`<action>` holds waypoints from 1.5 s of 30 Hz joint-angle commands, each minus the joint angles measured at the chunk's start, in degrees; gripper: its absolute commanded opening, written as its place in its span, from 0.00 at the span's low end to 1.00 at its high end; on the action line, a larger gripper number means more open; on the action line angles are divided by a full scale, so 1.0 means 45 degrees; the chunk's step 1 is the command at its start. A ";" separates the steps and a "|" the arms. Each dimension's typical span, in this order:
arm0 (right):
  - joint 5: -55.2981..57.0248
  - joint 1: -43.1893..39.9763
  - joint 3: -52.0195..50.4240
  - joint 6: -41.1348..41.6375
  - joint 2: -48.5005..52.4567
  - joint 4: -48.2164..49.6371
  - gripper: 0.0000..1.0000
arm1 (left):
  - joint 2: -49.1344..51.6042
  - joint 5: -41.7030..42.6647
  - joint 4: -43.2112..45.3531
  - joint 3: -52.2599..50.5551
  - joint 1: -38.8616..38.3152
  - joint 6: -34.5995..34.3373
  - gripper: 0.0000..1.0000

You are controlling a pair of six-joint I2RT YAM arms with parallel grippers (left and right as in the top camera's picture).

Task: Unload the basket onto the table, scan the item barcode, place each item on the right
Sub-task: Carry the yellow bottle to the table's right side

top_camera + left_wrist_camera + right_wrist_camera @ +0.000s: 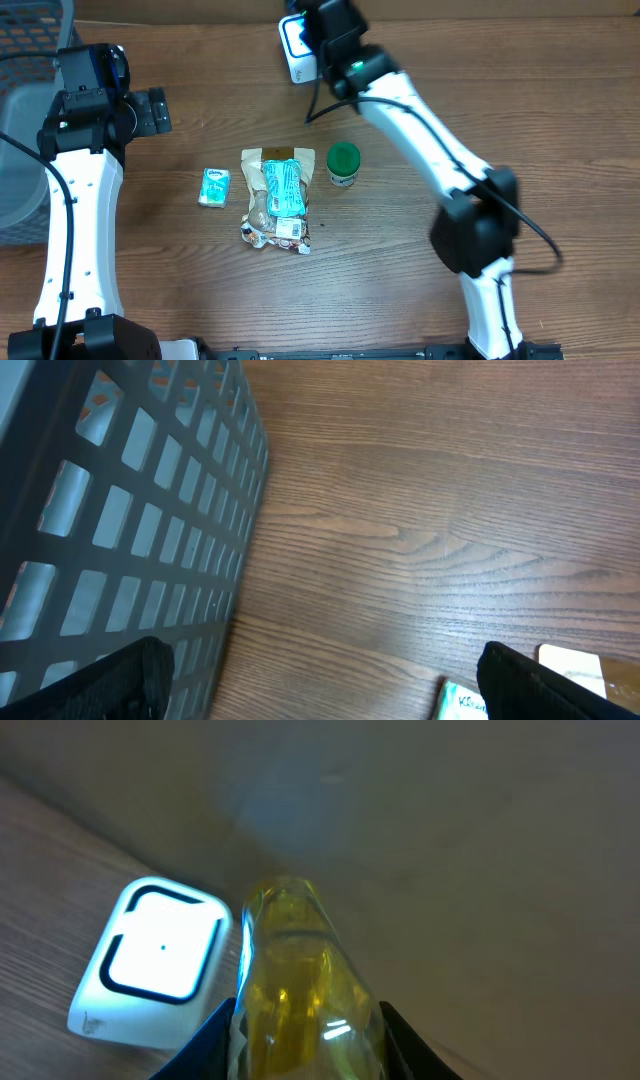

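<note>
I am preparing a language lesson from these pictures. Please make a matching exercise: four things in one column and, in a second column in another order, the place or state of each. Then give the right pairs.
Things
1. yellow clear plastic bottle
2. white rounded scanner box
3. round jar with green lid
4. grey plastic lattice basket

Place or state
A. stands on the wooden table, next to the snack bag
B. held in the right pincer
C. beside the open left pincer
D. its window glows white

Pairs: 1-B, 2-D, 3-A, 4-C
</note>
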 commanded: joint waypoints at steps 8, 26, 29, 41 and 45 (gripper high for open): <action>-0.4925 -0.2662 0.0223 0.4061 -0.3881 -0.6858 0.04 | -0.0170 0.0019 0.0005 0.0189 -0.0083 -0.0126 1.00; -0.7621 -0.7796 -0.1229 0.7533 -0.3220 -1.4702 0.04 | -0.0170 0.0019 0.0010 0.0189 -0.0083 -0.0126 1.00; -0.7601 -0.8034 -0.2084 0.7529 -0.3220 -1.4056 0.04 | -0.0170 0.0019 0.0010 0.0189 -0.0083 -0.0126 1.00; -0.5498 -0.8072 -0.4653 0.8874 -0.3220 -1.0588 0.08 | -0.0170 0.0019 0.0010 0.0189 -0.0063 -0.0126 0.99; -0.4891 -0.8072 -0.4726 0.9248 -0.3220 -1.0530 0.12 | -0.0170 0.0019 0.0010 0.0189 -0.0063 -0.0126 0.99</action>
